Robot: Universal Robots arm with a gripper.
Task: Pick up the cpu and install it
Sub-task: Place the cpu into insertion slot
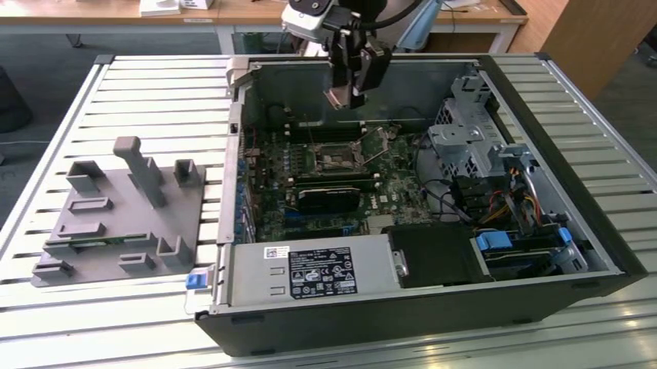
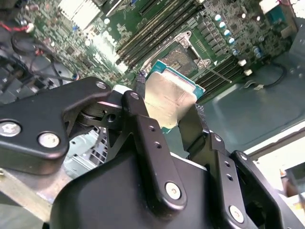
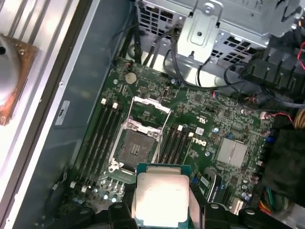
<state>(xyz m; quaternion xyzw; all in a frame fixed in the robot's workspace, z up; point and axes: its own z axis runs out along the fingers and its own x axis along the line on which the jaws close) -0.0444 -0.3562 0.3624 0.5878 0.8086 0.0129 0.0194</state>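
Note:
My gripper (image 1: 349,92) hangs over the far part of the open computer case, shut on the cpu (image 1: 336,98). In both wrist views the cpu (image 2: 167,98) (image 3: 159,195) is a flat square chip with a silvery top and a thin green rim, pinched at two opposite edges by the black fingers (image 2: 143,124). The motherboard socket (image 1: 336,160) (image 3: 136,148) lies below it, bare, with its metal load plate (image 3: 150,106) swung up. In the second wrist view the socket (image 2: 183,55) sits just past the chip's far edge. The chip is in the air, well above the board.
Memory slots (image 3: 102,138) flank the socket on both sides. A black card (image 1: 328,196) lies just in front of it. A metal drive cage (image 1: 462,146) and cables stand toward the exterior view's right, the power supply (image 1: 308,273) at the near side. A grey fixture tray (image 1: 113,223) lies outside the case.

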